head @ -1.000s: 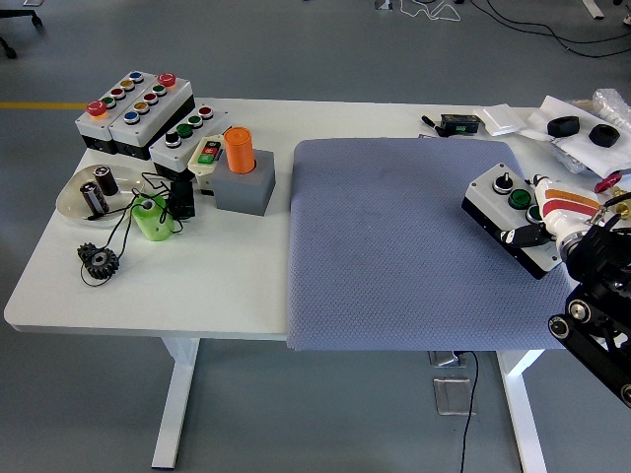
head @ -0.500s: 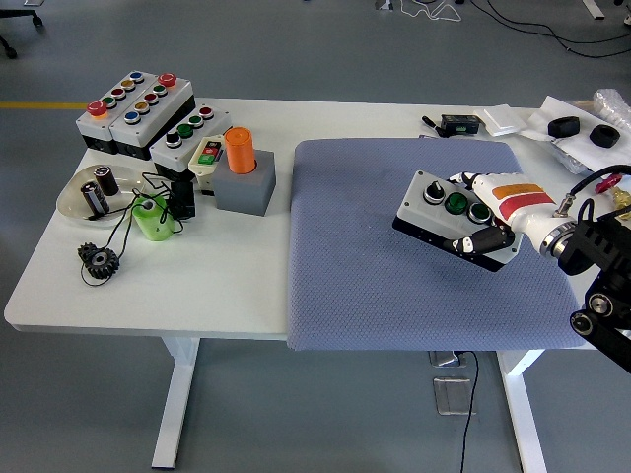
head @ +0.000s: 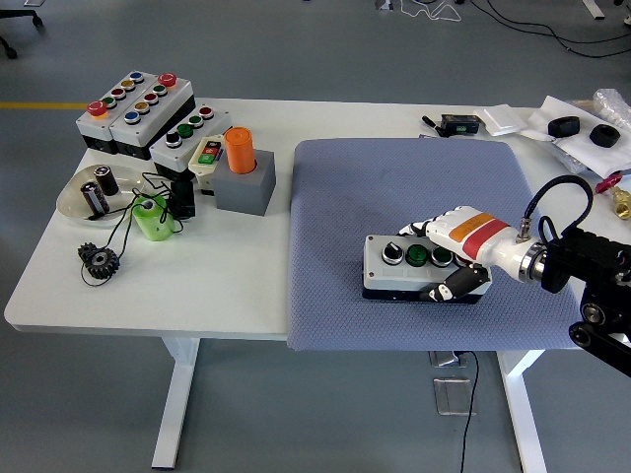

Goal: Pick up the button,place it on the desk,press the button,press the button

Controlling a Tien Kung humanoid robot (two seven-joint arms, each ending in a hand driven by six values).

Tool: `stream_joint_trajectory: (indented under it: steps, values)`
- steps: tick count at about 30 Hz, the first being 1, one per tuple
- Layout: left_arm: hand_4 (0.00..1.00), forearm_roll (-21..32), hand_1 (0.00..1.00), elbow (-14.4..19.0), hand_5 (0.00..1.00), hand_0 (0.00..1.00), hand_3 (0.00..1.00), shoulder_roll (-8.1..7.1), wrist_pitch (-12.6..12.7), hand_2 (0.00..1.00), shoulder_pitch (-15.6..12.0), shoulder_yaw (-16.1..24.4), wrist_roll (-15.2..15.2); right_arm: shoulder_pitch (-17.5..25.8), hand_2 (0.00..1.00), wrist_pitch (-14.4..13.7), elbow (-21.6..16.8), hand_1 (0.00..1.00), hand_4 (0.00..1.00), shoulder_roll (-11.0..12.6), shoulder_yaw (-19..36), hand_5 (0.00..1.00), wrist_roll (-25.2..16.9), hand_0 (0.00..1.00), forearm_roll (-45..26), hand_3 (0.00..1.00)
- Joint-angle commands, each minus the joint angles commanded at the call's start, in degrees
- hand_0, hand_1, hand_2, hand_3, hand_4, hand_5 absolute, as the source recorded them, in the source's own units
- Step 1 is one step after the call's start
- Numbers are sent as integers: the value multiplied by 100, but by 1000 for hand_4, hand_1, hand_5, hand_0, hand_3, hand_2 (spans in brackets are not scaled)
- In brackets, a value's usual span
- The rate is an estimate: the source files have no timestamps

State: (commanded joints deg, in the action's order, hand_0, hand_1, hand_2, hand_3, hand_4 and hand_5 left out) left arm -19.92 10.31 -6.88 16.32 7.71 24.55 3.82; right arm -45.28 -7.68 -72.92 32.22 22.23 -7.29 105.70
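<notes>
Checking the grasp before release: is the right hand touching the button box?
Touching. The head view shows the right hand wrapped around the button box, fingers over its top and thumb against its front side.

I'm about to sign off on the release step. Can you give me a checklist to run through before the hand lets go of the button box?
1. Button box over the grey mat, away from its edges: ok.
2. Box lying flat on the mat: cannot tell; it looks level, but its underside is hidden.
3. Right hand gripping the box, fingers wrapped on its right end: ok.
4. Box's buttons facing up and reachable: ok.
5. Space around the box free of other items: ok.
6. Left hand out of the way: ok; it is out of view.
</notes>
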Motion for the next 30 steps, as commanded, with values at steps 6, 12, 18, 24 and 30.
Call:
stream_joint_trajectory:
  steps: [6,12,18,24,30]
  values:
    - [316,84,697,0,998,648,498,-3,-4,691,-16,-78,-21,50,293,-143,128,126,473,-6,39,71,-166,195,80,429]
    - [317,213,698,0,998,648,498,-13,-7,691,4,-170,-51,2,476,-162,189,423,524,-51,11,51,-274,471,317,544]
    - [317,265,696,0,998,647,496,-12,-4,691,20,-194,-62,-31,653,122,217,628,612,-104,-10,45,-180,692,537,720]
    - [315,309,697,0,998,647,497,-7,-4,691,25,-226,-71,-29,752,313,271,688,657,-127,13,52,-33,756,599,795]
    - [317,304,697,0,998,647,496,-7,-5,691,38,-229,-71,31,850,264,228,744,707,-100,143,62,-98,825,395,931]
